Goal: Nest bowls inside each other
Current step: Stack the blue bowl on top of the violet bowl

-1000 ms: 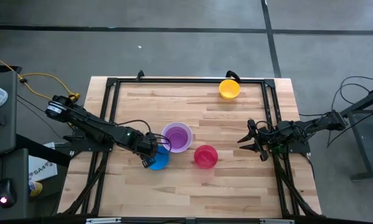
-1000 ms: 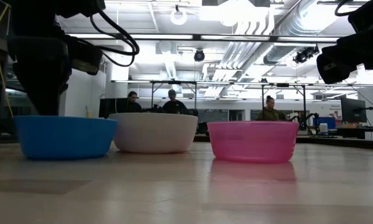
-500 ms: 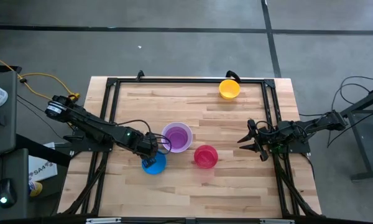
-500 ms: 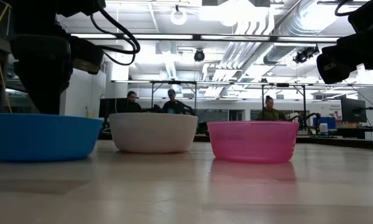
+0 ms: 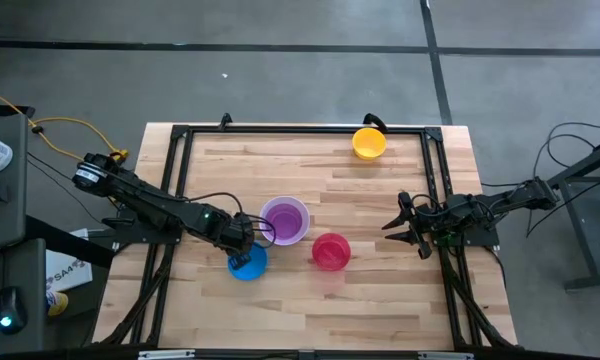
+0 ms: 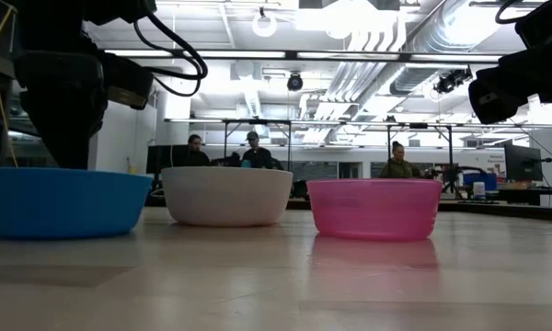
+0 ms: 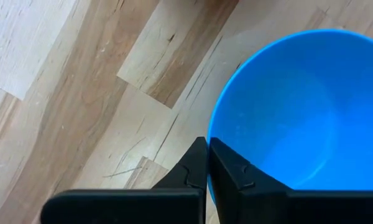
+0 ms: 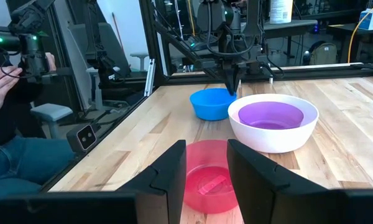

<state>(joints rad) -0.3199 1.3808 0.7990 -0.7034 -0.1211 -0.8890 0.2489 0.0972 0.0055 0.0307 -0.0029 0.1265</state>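
Note:
A blue bowl [image 5: 250, 265] stands on the table left of centre, with my left gripper [image 5: 242, 252] shut on its rim. Beside it, toward the far right, a purple bowl [image 5: 283, 219] sits nested inside a white bowl [image 8: 273, 134]. A red bowl [image 5: 331, 251] stands on its base to their right, and a yellow-orange bowl [image 5: 369, 142] stands near the far edge. My right gripper [image 5: 404, 226] hovers open at the right side, level and pointing at the red bowl [image 8: 208, 180]. My left gripper pinches the blue bowl's rim [image 7: 209, 138] between its two fingers, one finger [image 7: 236, 174] inside the bowl and the other [image 7: 189, 171] outside. The fingers come steeply from above. The bowl stands upright with its base on the table [image 6: 64, 232].
A black metal frame [image 5: 280, 130] runs along the table's far, left and right sides. Bare wood lies along the near edge [image 5: 310, 320] and in the far middle. People sit at desks in the room beyond the table [image 6: 253, 152].
My left gripper has shut on the blue bowl's rim without moving. As it shut, the bowl slid a little along the table toward the near left, away from the white bowl, and stayed upright.

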